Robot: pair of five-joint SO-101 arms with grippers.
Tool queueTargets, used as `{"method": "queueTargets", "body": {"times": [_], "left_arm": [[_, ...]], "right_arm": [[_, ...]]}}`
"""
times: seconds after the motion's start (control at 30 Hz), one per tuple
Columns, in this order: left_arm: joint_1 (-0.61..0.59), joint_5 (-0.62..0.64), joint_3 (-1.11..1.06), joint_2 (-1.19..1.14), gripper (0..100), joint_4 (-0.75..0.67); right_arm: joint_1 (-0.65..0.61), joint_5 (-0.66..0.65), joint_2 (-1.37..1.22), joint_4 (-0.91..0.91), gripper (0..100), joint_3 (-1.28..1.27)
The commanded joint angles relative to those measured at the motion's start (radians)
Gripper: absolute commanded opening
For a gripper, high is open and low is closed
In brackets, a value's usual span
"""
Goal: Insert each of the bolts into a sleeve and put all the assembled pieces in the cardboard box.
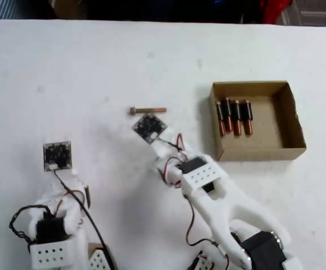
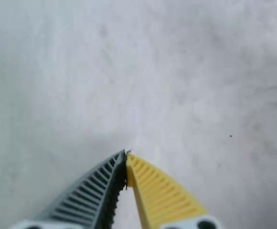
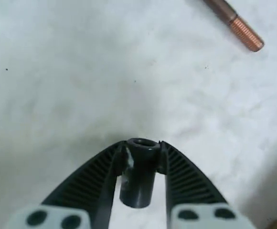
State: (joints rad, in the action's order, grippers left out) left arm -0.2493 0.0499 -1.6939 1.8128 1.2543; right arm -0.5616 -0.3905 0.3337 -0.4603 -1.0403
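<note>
A copper bolt (image 1: 148,111) lies flat on the white table, just beyond the right arm's wrist; its threaded end (image 3: 239,29) shows in the right wrist view. My right gripper (image 3: 141,151) is shut on a black sleeve (image 3: 138,176), held between its two dark fingers, hole end outward. The cardboard box (image 1: 286,147) sits to the right and holds several assembled bolt-and-sleeve pieces (image 1: 234,117) side by side. My left gripper (image 2: 125,160) is shut with nothing in it, grey and yellow fingertips touching, over bare table at the near left (image 1: 57,155).
The white table (image 1: 84,73) is bare at its far left. Dark objects and a red item line the far edge. Cables trail from both arms near the front edge.
</note>
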Motion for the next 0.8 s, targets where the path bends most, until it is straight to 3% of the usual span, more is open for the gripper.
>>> {"method": "queueTargets", "body": {"times": [0.0, 0.23, 0.4, 0.77], "left_arm": [[-0.001, -0.012, 0.000, 0.005, 2, -0.002], [-0.001, -0.012, 0.000, 0.005, 2, -0.002], [-0.001, -0.012, 0.000, 0.005, 2, -0.002], [-0.001, -0.012, 0.000, 0.005, 2, -0.002]], "right_arm": [[-0.013, -0.015, 0.007, -0.016, 14.6, 0.005], [-0.013, -0.018, 0.007, -0.036, 14.7, 0.009], [-0.015, -0.021, 0.008, -0.036, 8.9, 0.012], [-0.038, -0.035, 0.005, -0.171, 12.3, 0.097]]}}
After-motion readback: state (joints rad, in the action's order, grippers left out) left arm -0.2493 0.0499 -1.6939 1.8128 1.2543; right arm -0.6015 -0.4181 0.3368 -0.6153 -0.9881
